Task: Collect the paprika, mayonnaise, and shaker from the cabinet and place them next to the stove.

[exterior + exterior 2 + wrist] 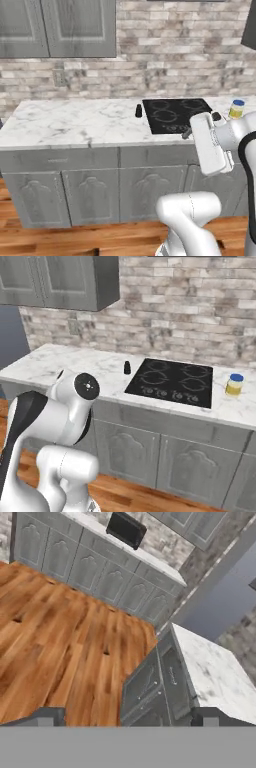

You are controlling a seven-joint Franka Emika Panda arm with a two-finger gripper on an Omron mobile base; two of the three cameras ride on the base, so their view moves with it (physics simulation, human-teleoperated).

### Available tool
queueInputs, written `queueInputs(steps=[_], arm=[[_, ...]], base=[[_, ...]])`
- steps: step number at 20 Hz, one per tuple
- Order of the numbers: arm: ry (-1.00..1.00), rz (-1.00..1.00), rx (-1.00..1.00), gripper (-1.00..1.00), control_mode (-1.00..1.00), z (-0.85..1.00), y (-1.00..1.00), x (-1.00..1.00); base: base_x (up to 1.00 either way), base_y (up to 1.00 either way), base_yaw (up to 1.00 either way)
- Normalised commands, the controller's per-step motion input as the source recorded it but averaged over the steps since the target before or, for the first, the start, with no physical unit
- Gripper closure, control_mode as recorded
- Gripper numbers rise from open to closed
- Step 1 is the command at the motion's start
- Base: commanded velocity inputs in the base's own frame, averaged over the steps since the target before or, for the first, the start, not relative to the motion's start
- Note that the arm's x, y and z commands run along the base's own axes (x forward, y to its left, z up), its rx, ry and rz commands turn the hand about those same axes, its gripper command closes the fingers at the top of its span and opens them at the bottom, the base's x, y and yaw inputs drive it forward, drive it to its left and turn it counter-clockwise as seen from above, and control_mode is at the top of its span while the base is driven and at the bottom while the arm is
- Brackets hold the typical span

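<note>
The black shaker [138,111] [127,367] stands on the marble counter just left of the stove [176,115] [172,381]. On the stove's other side, the mayonnaise [236,108] [234,385] stands on the counter, its blue lid on. Both doors of the cabinet [50,27] [60,281] on the wall at the upper left are closed. The paprika is out of view. In the hand view my gripper [129,716] is open with nothing between its tips, looking down at the wooden floor and the counter's end. My arm [220,142] is folded in front of the stove's right half.
Grey lower cabinets [95,195] run under the marble counter [75,122]. The hand view shows the wooden floor [60,637], the counter's end [215,672] and a far counter bearing a black box [126,529]. A brick wall [175,55] stands behind.
</note>
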Motion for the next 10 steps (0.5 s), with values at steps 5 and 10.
queueInputs(steps=[5, 10], arm=[[0.0, 0.0, 0.0, -1.0, 1.0, 0.0, 0.0, 0.0], [0.0, 0.0, 0.0, -1.0, 1.0, 0.0, 0.0, 0.0]], base=[[-0.43, 0.98, 0.45], [-0.3, 0.86, 0.49]])
